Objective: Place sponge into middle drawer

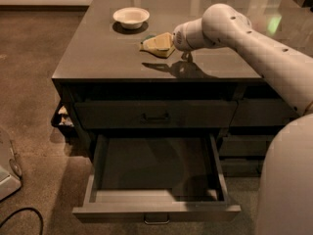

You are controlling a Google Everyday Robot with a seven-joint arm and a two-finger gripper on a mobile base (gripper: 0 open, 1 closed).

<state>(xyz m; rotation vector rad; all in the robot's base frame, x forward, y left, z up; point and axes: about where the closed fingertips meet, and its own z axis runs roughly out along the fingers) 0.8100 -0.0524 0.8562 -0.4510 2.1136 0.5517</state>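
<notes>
the gripper (167,42) is hanging over the middle of the counter top (98,58), its fingers open at the sponge's edge. the sponge is sitting on the surface, the gripper's shadow lying on the counter below. 1 white bowl (131,16) is standing near it, further back and to the camera's left, not touching. the arm (254,48) is crossing the counter's right half. below the counter edge, 1 closed drawer front (112,115) with a black handle (155,117) is sitting directly above the middle drawer (146,168), which is standing pulled out, opening upward forward of the counter edge. the robot body (288,185) is crowding its right wall. 1 dark cable (22,215) is lying on the carpet (34,82) at left.
</notes>
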